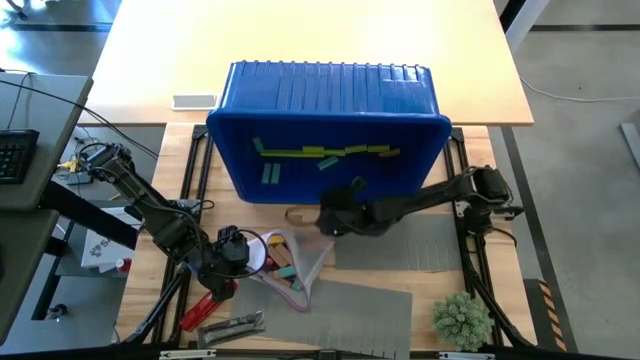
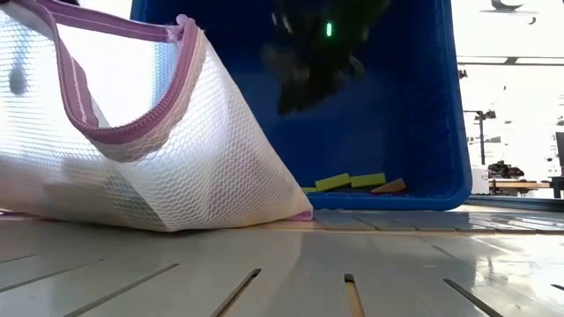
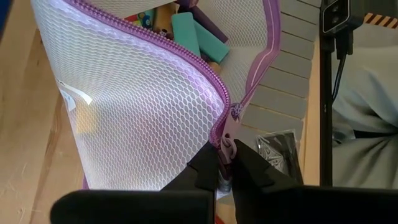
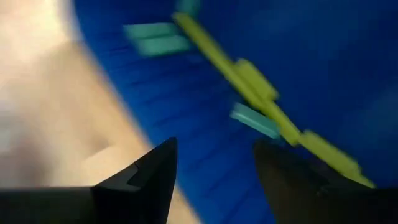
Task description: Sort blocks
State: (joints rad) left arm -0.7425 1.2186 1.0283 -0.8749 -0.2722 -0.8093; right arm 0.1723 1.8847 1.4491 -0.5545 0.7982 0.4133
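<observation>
Blue bin (image 1: 420,140) upper centre holding lime and teal blocks (image 1: 325,153), right gripper (image 1: 340,210) at its near rim, jaws spread and empty, left gripper (image 3: 225,163) lower left, pinching mesh pouch (image 3: 137,106) zipper, more blocks inside.

Blocks (image 1: 325,153) in blue bin (image 1: 330,95)

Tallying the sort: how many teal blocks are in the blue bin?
4 teal blocks in the bin: two side by side, one just beyond them, one beside the lime row. Some may be hidden.
</observation>
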